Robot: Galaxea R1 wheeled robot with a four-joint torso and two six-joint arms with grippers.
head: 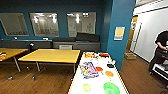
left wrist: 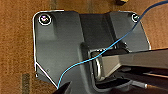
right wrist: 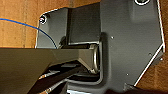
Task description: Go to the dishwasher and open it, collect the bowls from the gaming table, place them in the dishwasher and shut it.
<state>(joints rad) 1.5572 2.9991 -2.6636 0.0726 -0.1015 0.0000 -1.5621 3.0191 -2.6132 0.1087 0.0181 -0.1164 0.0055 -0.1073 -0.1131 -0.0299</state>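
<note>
The gaming table point(head: 98, 85) is a long white-topped table running away from me at lower centre-right. On its near end sit a large bright green bowl point(head: 111, 88) and a small pale green bowl point(head: 86, 87). Farther along are an orange bowl point(head: 109, 73) and a red one point(head: 99, 69). A colourful game box point(head: 88, 69) lies left of those, with more boxes point(head: 90, 55) at the far end. The dishwasher is out of view. Both wrist views look down on brown wooden floor point(left wrist: 15, 50) past my own dark plate.
Two yellow-topped tables point(head: 51, 55) point(head: 10, 52) stand to the left on wooden floor. A teal pillar point(head: 120, 32) rises just beyond the white table. A person point(head: 161, 50) in dark clothes stands at the right edge. A grey counter point(head: 75, 45) lines the back wall.
</note>
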